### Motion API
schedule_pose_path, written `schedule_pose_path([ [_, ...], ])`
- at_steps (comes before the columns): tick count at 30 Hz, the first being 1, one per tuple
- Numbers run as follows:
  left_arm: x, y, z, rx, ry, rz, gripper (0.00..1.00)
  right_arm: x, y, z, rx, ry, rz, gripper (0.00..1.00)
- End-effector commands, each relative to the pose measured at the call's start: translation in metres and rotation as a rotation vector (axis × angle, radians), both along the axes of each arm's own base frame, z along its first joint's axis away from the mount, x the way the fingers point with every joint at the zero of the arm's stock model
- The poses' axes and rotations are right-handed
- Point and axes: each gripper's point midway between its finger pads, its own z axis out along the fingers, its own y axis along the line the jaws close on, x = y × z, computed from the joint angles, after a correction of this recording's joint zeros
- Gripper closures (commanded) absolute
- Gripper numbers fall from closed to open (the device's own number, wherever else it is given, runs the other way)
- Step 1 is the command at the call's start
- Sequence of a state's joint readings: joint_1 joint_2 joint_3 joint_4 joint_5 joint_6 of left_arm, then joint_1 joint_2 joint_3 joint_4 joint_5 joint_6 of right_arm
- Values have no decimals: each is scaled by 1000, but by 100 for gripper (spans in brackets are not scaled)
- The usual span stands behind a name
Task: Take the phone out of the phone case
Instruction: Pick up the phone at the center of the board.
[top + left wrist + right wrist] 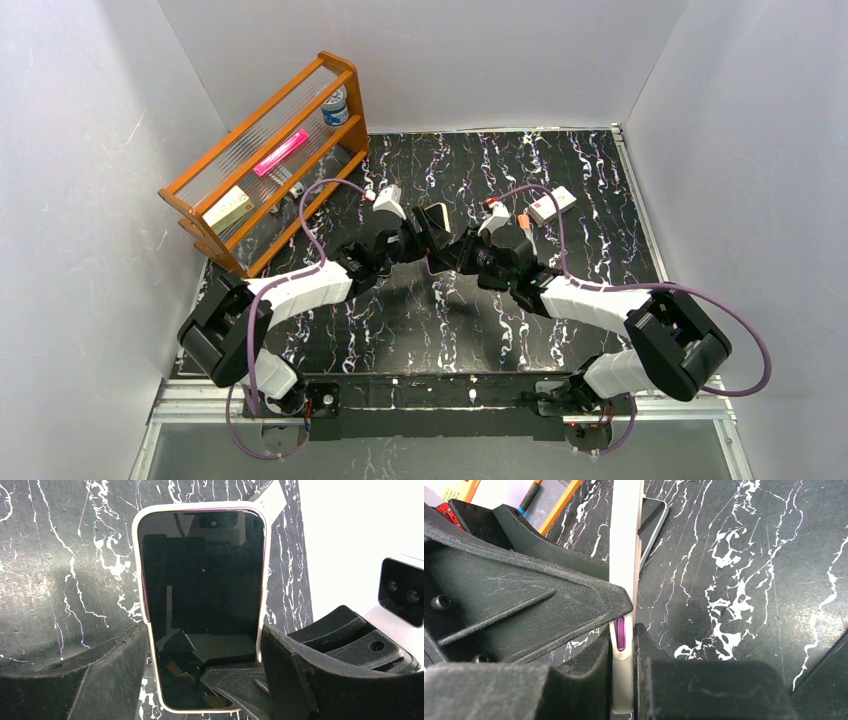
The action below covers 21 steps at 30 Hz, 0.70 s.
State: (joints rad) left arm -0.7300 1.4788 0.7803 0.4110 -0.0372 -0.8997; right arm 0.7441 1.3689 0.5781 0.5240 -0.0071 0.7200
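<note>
Grasp step: left hand (205,630) clamps phone case (625,545) sides, right hand (625,650) clenched on its edge; next, peel phone (200,580) out.

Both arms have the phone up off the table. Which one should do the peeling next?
Right, probably. The right fingers pinch the case by its edge, and the far corner of the phone still sits in it. The left fingers just span its width as an anchor.

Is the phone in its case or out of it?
In its case, it seems: the far end of the phone still sits inside the white case; the near end does too.
</note>
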Motion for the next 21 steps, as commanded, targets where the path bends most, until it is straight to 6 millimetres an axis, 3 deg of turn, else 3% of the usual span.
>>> schedule_pose_path([
  [1, 0, -1, 57, -73, -154, -20, 79, -4, 11, 47, 129, -87, 45, 99],
  [6, -7, 16, 81, -35, -242, -25, 38, -11, 2, 67, 158, -118, 47, 99],
  [9, -13, 25, 91, -23, -281, -31, 23, -17, -4, 78, 186, -141, 67, 99],
  [15, -26, 33, 100, -62, -313, -113, 15, -30, -15, 98, 258, -178, 161, 99],
  [21, -46, 34, 121, -172, -326, -249, 14, -43, -27, 127, 345, -227, 259, 99],
])
